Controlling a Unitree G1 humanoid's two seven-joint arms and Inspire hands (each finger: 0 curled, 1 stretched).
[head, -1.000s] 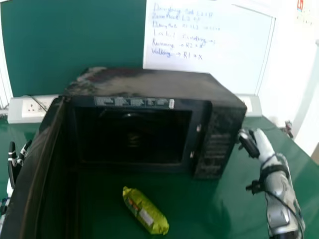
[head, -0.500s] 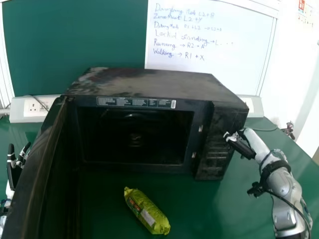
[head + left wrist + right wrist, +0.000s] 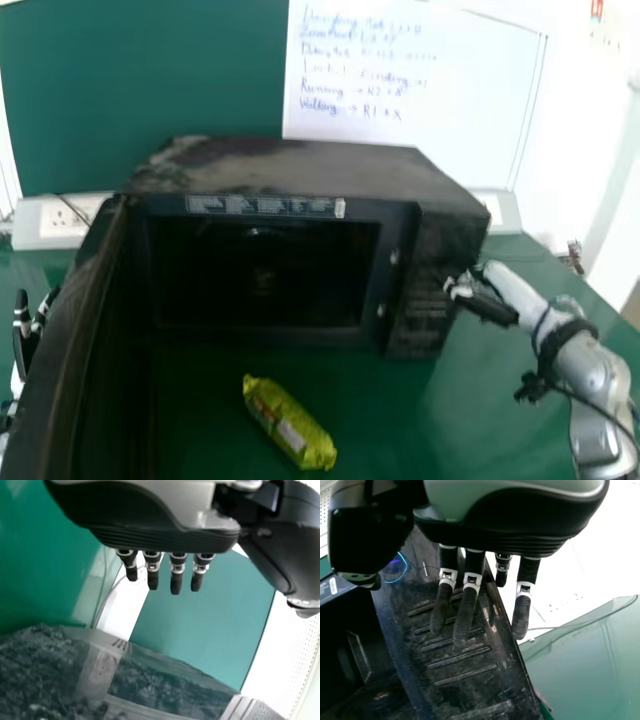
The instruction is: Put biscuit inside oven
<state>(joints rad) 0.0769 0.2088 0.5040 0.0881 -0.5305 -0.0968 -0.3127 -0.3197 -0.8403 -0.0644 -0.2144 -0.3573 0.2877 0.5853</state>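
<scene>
Oven (image 3: 310, 165): one, standing open
Biscuit pack (image 3: 288, 422): one, lying before oven
Left robot hand (image 3: 25, 345), right robot hand (image 3: 490, 305): two, flanking oven, fingers extending

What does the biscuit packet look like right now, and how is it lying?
The biscuit packet is a long yellow-green wrapper, shiny like plastic film, with crimped ends, a dark reddish printed patch and a pale label on its side. It looks closed. It lies flat on the green table, in front of the open oven, set at a slant: one end toward the oven and the robot's left, the other nearer the robot. Neither hand touches it.
</scene>
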